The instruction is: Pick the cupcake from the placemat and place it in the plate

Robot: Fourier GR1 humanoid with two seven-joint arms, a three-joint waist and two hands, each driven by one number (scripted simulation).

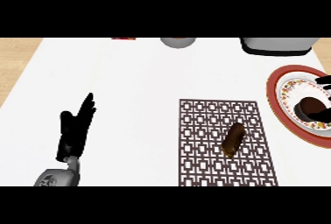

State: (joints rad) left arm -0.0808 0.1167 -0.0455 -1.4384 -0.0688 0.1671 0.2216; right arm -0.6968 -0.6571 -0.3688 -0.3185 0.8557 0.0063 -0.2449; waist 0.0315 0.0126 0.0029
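Across the white table, nothing lies in the broad middle and left part. Toward the near edge, right of centre, a dark patterned placemat is laid square to the table. At the right edge a red-rimmed plate is set, cut off in part by the view. Near the left edge the left hand is rested, fingers straight and pointing up, well apart from everything. Over the plate's inner part the right hand is seen only in part, its dark fingers open above and below a rounded brown thing, taken to be the cupcake. The cupcake is thus inside the plate's rim, not on the placement. Whether it touches the plate cannot be told.

A long brown pastry is left on the placemat, its long axis tilted toward the far right corner.

The task is judged nearly done: the fingers are already open, and only a withdrawal of the hand is called for. Room is tight toward the right edge, so withdrawal upward is judged safest.
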